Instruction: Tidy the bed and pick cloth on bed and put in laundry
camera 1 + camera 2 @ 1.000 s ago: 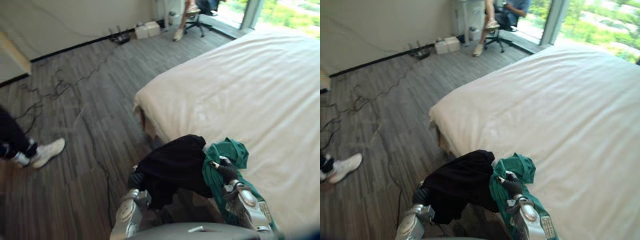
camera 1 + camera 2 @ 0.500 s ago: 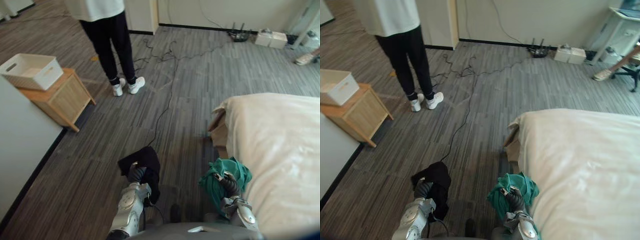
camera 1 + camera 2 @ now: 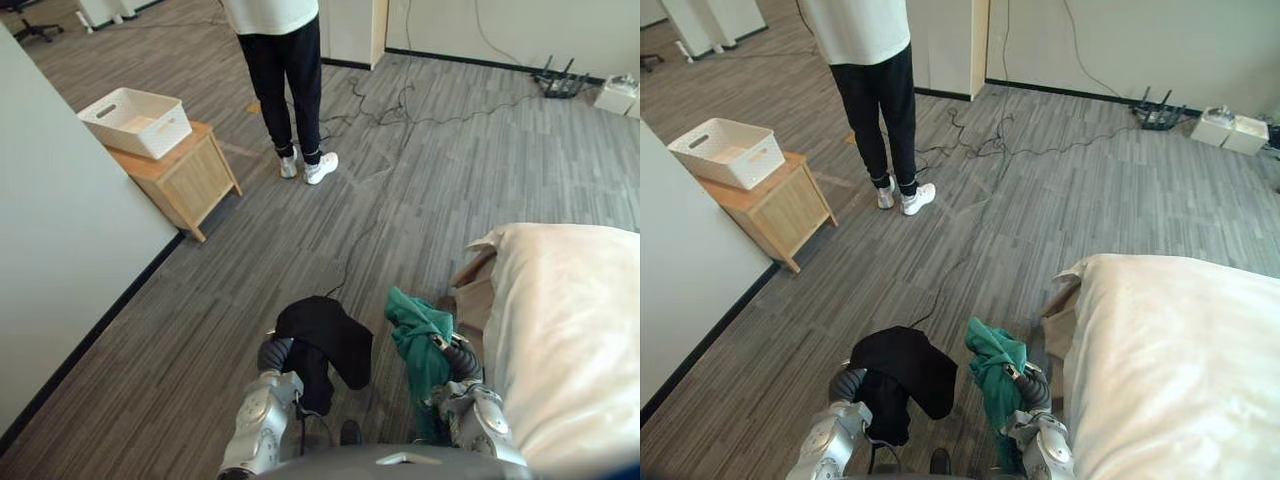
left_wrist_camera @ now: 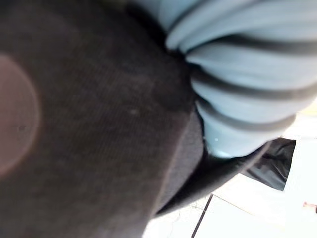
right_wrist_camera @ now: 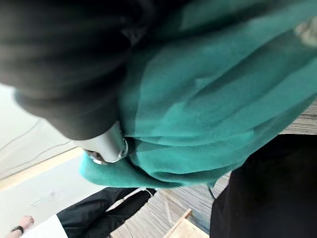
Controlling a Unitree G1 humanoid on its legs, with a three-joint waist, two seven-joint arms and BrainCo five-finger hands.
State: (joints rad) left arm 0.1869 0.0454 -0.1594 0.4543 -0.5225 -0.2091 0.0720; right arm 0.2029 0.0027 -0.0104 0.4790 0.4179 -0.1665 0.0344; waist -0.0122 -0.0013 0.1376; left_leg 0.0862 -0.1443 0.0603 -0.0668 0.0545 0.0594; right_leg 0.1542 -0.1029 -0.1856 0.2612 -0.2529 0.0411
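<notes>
The view has swung from bed (image 3: pixel 570 330) to basket (image 3: pixel 158 136), well beyond the right hand's (image 3: pixel 455 358) fingers (image 5: pixel 106 148), which clench green cloth (image 3: pixel 415 335) for delivery; black cloth (image 3: pixel 325 330) hides the left hand's (image 3: pixel 272 352) grasp.

A bedroom is showing: a white-sheeted bed (image 3: pixel 570 330) is standing on grey plank flooring (image 3: pixel 420 180), a small wooden cabinet (image 3: pixel 190 185) carrying a white plastic basket (image 3: pixel 135 122).

open floor (image 3: pixel 902 262) lies ahead; a wooden table (image 3: pixel 777 207) with a white basket (image 3: pixel 728 153) stands left, the bed (image 3: pixel 1180 350) right, a person (image 3: pixel 875 90) beyond, cables (image 3: pixel 980 146) near their feet
</notes>
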